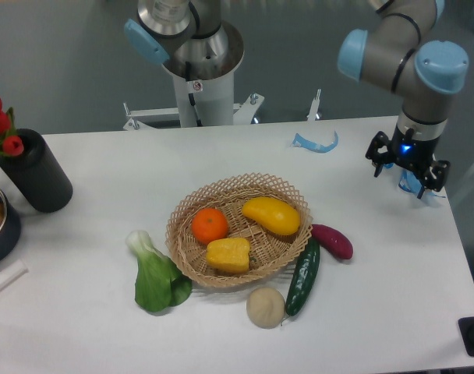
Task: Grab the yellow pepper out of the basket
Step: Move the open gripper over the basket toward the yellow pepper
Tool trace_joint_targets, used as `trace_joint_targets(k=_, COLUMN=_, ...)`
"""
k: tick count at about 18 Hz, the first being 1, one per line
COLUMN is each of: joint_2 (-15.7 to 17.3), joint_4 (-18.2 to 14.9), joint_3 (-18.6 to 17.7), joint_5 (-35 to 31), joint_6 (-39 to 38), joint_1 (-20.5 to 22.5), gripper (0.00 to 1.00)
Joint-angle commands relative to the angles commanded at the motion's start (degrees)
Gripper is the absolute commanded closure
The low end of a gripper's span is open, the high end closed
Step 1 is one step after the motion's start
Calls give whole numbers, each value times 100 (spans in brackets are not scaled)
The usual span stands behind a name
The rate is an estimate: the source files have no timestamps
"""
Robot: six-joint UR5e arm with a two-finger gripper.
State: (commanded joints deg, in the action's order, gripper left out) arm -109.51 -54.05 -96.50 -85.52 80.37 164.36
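Hovering pincer (401, 168) near table (424, 265) edge, basket (284, 187) apart

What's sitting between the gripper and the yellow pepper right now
In the fixed camera view, the elongated yellow fruit and the basket rim lie between the gripper and the yellow pepper; otherwise bare table.

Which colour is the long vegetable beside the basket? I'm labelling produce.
Dark green cucumber, clearest in the fixed camera view.
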Motion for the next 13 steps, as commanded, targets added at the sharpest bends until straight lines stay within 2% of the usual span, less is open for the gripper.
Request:
trace_joint_targets(k=2, joint_2=17, joint_4=26, joint_3=-9, joint_5=105, joint_6=-511, joint_1=-44, gripper=0)
trace_joint_targets(k=5, joint_2=26, joint_4=26, joint_3=-61, joint_5=368, joint_6=-750, joint_1=-237, gripper=0)
trace_joint_targets(k=10, joint_2=132, joint_4=18, joint_3=-149, joint_5=466, joint_6=-1813, joint_1=-878, gripper=0)
trace_joint_targets(k=13, joint_2=106, joint_4=44, joint_3=-237, joint_5=466, joint_6=-1727, joint_1=-1300, gripper=0)
